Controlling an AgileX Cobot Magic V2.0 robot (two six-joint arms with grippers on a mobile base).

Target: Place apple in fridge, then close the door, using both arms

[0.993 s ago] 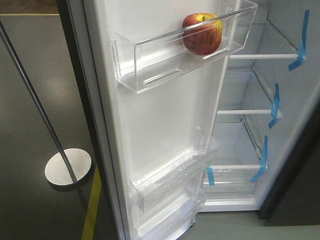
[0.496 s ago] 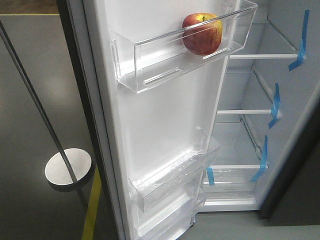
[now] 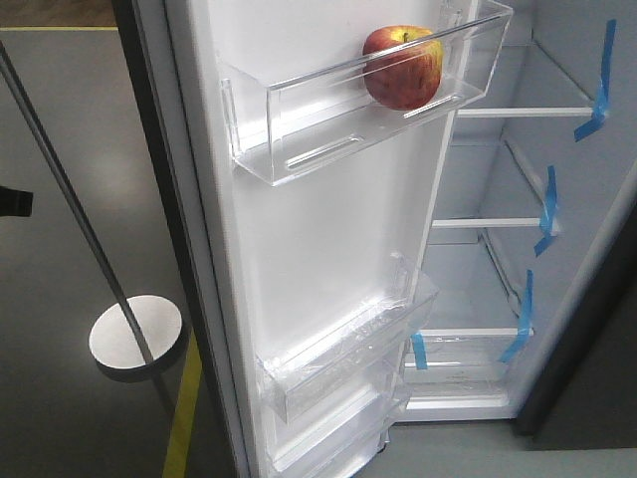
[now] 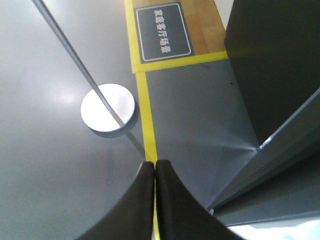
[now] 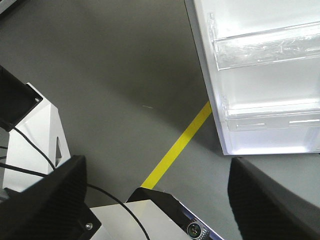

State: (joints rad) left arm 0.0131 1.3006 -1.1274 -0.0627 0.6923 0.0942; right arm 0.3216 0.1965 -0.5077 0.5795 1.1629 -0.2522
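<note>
As seen from the front, shows the door (image 3: 328, 249) swung wide, white inner face toward the camera. Holds the apple (image 3: 402, 68) in the top bin (image 3: 289, 115), at that bin's right end, stem side up, red flank against the clear front wall. Carries two lower bins (image 3: 338, 368) of the same clear plastic. Gives, right of the door, the fridge (image 3: 587, 199) with white shelves (image 3: 518, 112) and blue tape (image 3: 545, 214) on its right wall. Takes in a thin pole (image 3: 60, 189) on a round base (image 3: 135, 331) and a yellow line (image 3: 182, 418) on the dark floor at left. Catches only a small black tip (image 3: 14, 201) at the left edge; cannot tell what.

From the left wrist, misses apple and bins alike. Looks down on pole, base and line, and adds a dark sign (image 4: 164, 31) with white characters beside a strip of wood floor (image 4: 210, 25). Shows the left gripper (image 4: 154, 165) with fingers pressed together, nothing between them, over the yellow line. Has dark grey panels (image 4: 272, 65) along the right; cannot tell door from fridge side.

From the right wrist, gives only the door's foot: the lower bins, one above the other, with the line running beneath. Shows the right gripper (image 5: 155, 167) with fingers (image 5: 50, 200) spread wide apart, holding nothing, above a white housing (image 5: 30, 135) and black cables (image 5: 35, 144).
</note>
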